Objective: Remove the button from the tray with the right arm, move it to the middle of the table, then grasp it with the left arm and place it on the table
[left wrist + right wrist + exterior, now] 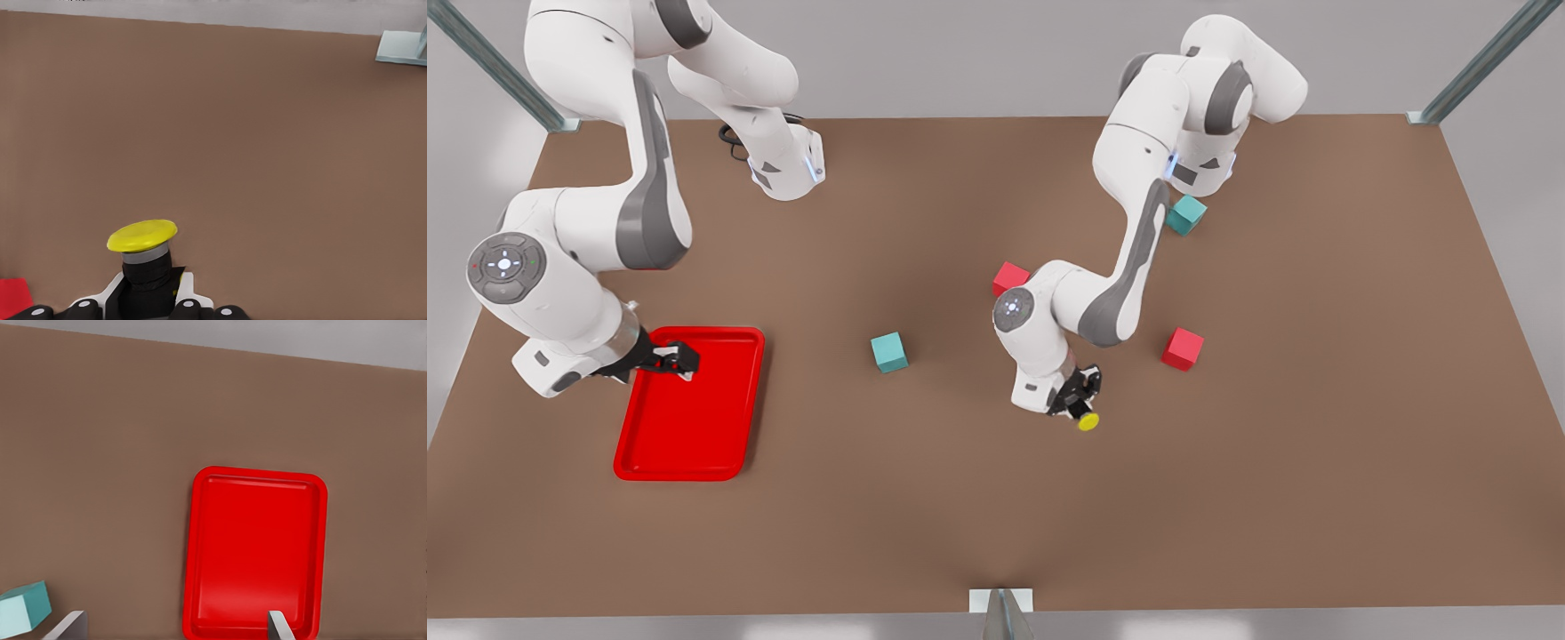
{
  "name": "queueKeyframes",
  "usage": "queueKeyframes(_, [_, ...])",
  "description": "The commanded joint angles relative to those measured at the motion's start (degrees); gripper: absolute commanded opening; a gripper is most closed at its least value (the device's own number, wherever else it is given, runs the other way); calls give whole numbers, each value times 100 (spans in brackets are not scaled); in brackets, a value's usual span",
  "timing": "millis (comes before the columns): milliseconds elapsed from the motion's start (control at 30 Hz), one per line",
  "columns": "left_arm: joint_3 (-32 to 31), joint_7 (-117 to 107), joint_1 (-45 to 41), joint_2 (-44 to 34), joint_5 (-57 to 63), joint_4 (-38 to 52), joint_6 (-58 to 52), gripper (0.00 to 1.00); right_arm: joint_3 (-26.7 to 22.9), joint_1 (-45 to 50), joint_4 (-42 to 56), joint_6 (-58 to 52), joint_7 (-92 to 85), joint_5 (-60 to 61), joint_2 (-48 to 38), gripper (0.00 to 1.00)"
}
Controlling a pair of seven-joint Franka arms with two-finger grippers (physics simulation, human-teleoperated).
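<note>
The button [1088, 421], a yellow cap on a dark body, sits in my left gripper [1080, 400], low over the brown table [960, 498] a little to the front view's right of its middle. In the left wrist view the left gripper [143, 308] is shut on the button's [142, 235] dark body, with the cap sticking out past the fingers. I cannot tell whether the button touches the table. My right gripper [676, 360] hangs open over the far end, in the front view, of the red tray [694, 436]. The tray [257, 547] holds nothing, and the right gripper's [175, 630] fingers stand wide apart.
A teal cube [889, 352] lies between the tray and the left arm. A red cube [1009, 277] sits behind that arm's elbow, another red cube [1183, 348] lies at the front view's right of it, and a second teal cube [1185, 214] lies near its base.
</note>
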Motion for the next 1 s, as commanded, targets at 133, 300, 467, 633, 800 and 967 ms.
queueKeyframes(133, [8, -10781, -481, 404, 2307, -1, -1356, 49, -1, 31, 3, 26, -4, -27, -7, 100])
queueKeyframes(300, [-10, -11300, -605, 1046, 3353, -18, -1347, 48, -9, 23, 3, 17, -4, -27, -7, 100])
queueKeyframes(467, [-10, -11458, -596, 1380, 3925, -45, -1330, 48, -1, 49, 3, 17, -13, -168, -7, 100])
queueKeyframes(633, [-18, -11423, -596, 1828, 4267, -71, -1277, 48, -1, 49, 3, 9, -13, -159, -7, 100])
queueKeyframes(800, [-53, -9868, -622, 1819, 4637, -396, -1216, 48, -1, 49, 3, 9, -22, -168, -7, 100])
queueKeyframes(967, [-141, -7795, -675, 1828, 4602, -554, -1400, 48, -1, 49, 3, 0, -22, -159, -7, 100])
